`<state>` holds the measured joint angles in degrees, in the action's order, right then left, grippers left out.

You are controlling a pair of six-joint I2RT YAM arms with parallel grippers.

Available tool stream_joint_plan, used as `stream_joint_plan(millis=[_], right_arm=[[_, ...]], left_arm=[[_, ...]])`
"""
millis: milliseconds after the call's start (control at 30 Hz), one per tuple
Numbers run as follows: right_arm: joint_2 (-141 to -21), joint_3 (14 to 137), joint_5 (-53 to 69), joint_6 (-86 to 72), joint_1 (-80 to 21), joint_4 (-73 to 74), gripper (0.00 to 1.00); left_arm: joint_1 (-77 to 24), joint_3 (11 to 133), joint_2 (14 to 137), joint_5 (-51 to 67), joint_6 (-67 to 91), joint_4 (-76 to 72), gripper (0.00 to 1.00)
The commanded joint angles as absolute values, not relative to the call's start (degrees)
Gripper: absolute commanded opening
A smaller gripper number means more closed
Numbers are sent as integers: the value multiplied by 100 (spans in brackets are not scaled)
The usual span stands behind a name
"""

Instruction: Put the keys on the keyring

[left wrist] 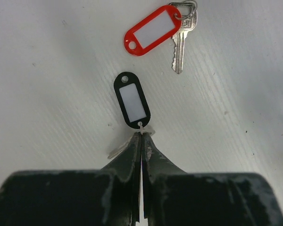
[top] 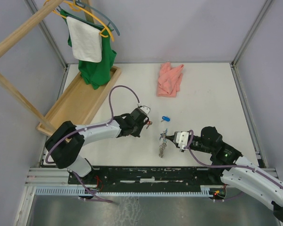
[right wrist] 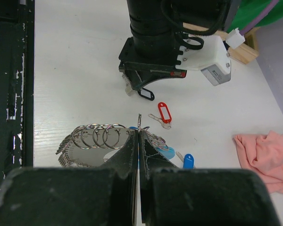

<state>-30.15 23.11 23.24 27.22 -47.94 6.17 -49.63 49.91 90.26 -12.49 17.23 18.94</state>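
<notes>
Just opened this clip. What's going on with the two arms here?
The left end effector is shut on the small silver key with the black plastic tag. The right end effector is shut on the large keyring loaded with silvery rings. The black-tagged key is not yet on it. A red-tagged silver key lies loose nearby.

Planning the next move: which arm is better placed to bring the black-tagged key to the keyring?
Left. The left hand is shut on the black-tagged key. The right hand is shut on the keyring, so it looks busy steadying that close by.
</notes>
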Motion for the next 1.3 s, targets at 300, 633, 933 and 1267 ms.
stream_joint_plan(millis=[300, 633, 933, 1267], right_arm=[[-3037, 2735, 2536, 2648, -4790, 431, 1], [-3273, 2781, 2615, 2133, -4790, 36, 1], [-3525, 2561, 2140, 2109, -4773, -640, 1], [-4342, 3412, 3152, 3802, -4746, 844, 1]], left_arm=[[-4957, 3258, 6632, -719, 741, -867, 3], [-4837, 2028, 5528, 172, -83, -3203, 3], [-4575, 1132, 5578, 1980, -1652, -5441, 3], [-4505, 1352, 5721, 3613, -2697, -5534, 3]])
